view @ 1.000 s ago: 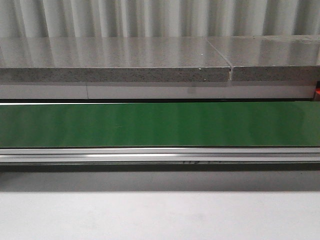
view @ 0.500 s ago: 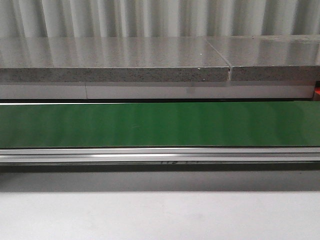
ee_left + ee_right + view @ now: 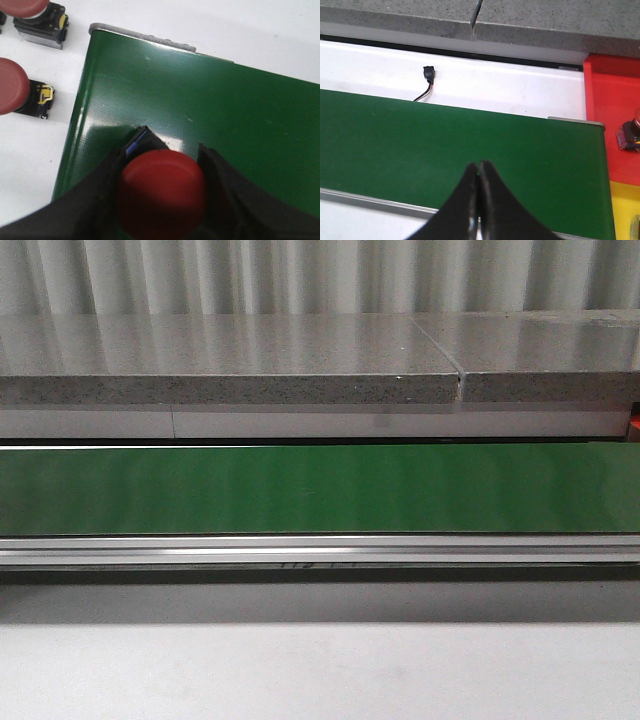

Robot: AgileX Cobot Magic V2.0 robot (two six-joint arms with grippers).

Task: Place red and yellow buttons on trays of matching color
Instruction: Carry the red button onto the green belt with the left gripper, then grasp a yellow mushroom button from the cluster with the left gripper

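Observation:
In the left wrist view my left gripper (image 3: 159, 156) is shut on a red button (image 3: 161, 192) with a black body, over the end of the green conveyor belt (image 3: 210, 100). Two more red buttons (image 3: 12, 85) (image 3: 30, 10) lie on the white table beside that belt end. In the right wrist view my right gripper (image 3: 479, 164) is shut and empty over the green belt (image 3: 420, 135). A red tray (image 3: 610, 100) lies past the belt's end with a button (image 3: 631, 134) partly in view on it. A yellow tray (image 3: 624, 210) adjoins it. No gripper or button shows in the front view.
The front view shows the green belt (image 3: 320, 488) with its metal rail (image 3: 320, 550), a grey stone ledge (image 3: 230, 360) behind and the white table (image 3: 320, 670) in front. A small black connector with a wire (image 3: 427, 80) lies on the white strip behind the belt.
A small dark mark along the belt's front rail has shifted to the left. Nothing else differs in the front view.

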